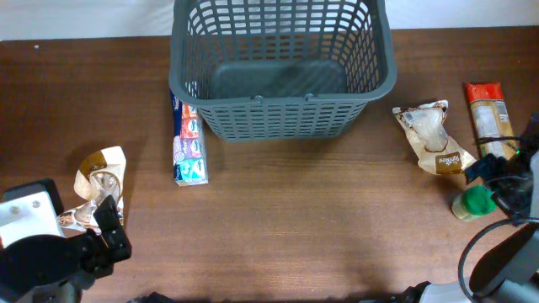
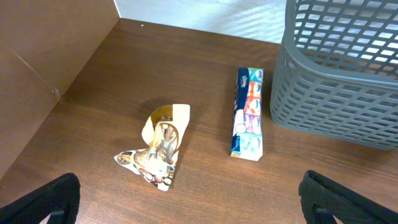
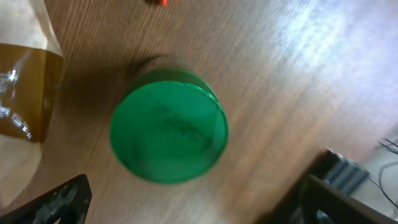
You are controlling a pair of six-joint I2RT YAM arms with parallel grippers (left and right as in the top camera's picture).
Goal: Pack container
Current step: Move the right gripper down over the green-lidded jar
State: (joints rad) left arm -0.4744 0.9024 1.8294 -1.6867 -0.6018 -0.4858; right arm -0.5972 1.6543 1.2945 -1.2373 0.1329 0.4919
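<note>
**Both grippers wide open, basket at the far middle of the counter**

The container, a large dark grey basket with slotted lattice walls and a thick rim, stands upright at the far middle of the brown wooden counter. Its open top faces up and its solid floor is in plain view from overhead. In the left wrist view it fills the upper right corner.

Just beside the basket's left front corner lies a long blue-and-white pack, flat on the counter and running front to back; whether it touches the basket wall I cannot tell. The left wrist view shows it close to that wall. Further left, well apart from the basket, lies a crumpled brown-and-white pouch, also seen in the left wrist view.

The left gripper hangs near that pouch with its two fingers spread as far as they go. It has hold of nothing.

To the right of the basket a clear-and-brown pouch lies flat, and beside it, nearer the right edge, a long packet with a red top. In front of these stands a jar with a green lid.

The right gripper is above this jar, fingers spread wide at either side of the view. The round green lid sits between them, clear of both fingers, and nothing is gripped. The edge of the clear-and-brown pouch shows at the left.
</note>
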